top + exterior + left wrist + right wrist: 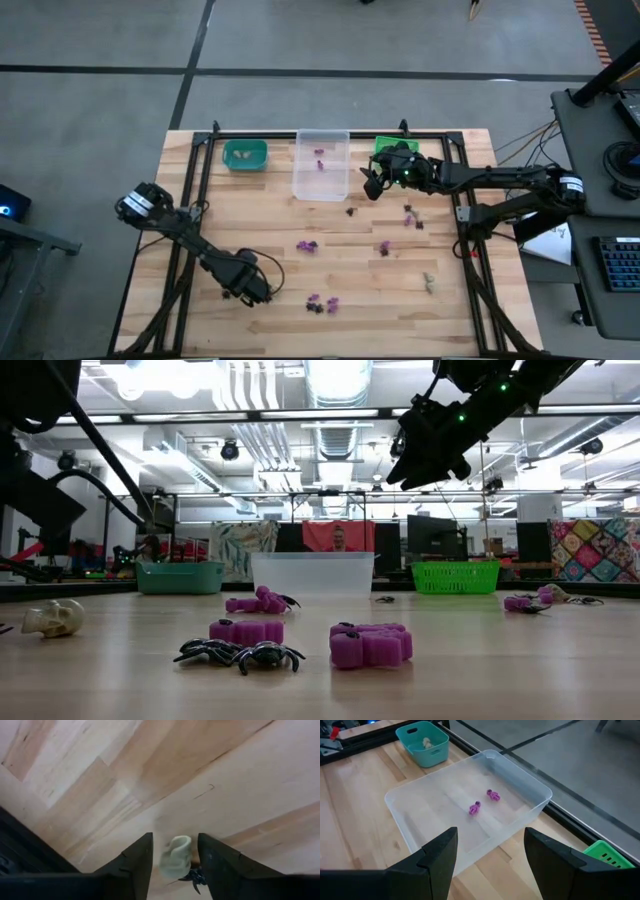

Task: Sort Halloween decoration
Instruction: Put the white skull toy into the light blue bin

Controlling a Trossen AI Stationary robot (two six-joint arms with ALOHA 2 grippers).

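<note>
Halloween decoration pieces lie scattered on the wooden table: purple ones [307, 245] [370, 645], black spiders [240, 654], and a pale beige skull [176, 856] [52, 618] near the front left. My left gripper [175, 865], at the table's near left [255, 290], points down over the skull. It is open, one finger on either side of the skull, and a small black spider [196, 876] lies beside it. My right gripper [372, 185] [490, 855] hangs open and empty to the right of the clear bin.
Three bins stand along the far edge: a teal bin [245, 155] with a beige piece inside, a clear bin [321, 165] holding two purple pieces [482, 802], and a green bin [385, 146]. A black metal frame [190, 215] borders the table's sides.
</note>
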